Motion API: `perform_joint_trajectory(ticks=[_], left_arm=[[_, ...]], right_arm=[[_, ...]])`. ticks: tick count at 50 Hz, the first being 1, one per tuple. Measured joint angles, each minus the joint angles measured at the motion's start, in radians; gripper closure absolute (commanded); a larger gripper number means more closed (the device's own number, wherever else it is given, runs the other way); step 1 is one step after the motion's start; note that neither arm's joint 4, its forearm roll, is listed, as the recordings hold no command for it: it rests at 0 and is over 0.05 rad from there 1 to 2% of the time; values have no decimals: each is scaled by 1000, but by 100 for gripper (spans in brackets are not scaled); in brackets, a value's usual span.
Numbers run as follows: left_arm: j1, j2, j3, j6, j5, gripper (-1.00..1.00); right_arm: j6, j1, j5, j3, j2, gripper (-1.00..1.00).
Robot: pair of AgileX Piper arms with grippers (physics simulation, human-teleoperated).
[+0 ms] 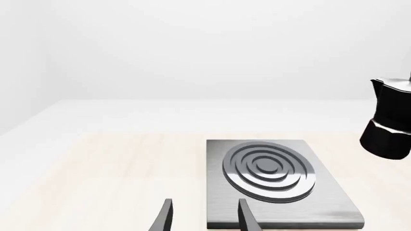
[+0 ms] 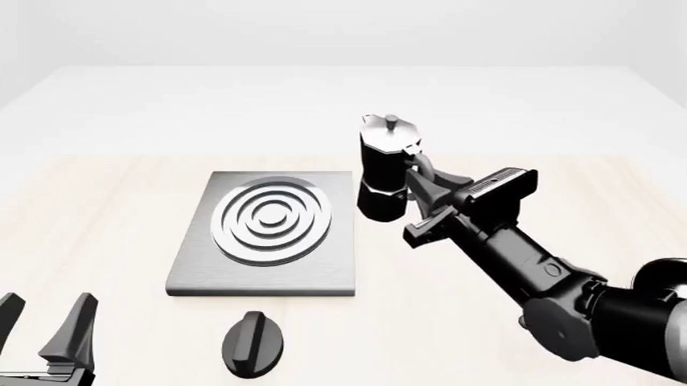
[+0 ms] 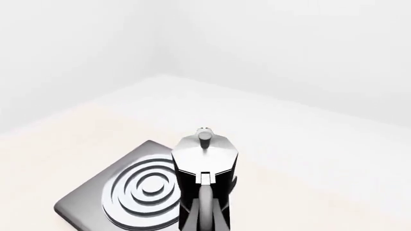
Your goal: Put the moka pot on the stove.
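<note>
The moka pot (image 2: 381,173), black with a silver lid and knob, is just right of the stove's far right corner and looks slightly tilted and lifted off the table. My right gripper (image 2: 414,182) is shut on its black side handle. The pot also shows in the right wrist view (image 3: 204,163) and at the edge of the left wrist view (image 1: 388,125). The stove (image 2: 204,273), a grey slab with concentric rings, lies flat left of the pot (image 1: 321,207) (image 3: 83,207). My left gripper (image 2: 43,318) is open and empty at the near left, its fingers (image 1: 165,216) near the stove's front edge.
A black oval knob (image 2: 254,343) lies on the table just in front of the stove. The light wooden table (image 2: 96,209) stretches left of the stove. My right arm (image 2: 536,273) reaches in from the lower right.
</note>
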Motion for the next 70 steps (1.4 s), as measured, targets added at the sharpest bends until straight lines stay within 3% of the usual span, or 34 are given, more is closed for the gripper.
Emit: perform_joint_trajectory(ticks=[70], left_arm=[[0, 0, 0, 0, 0, -100]], right_arm=[[-14, 144, -87, -280, 319, 100]])
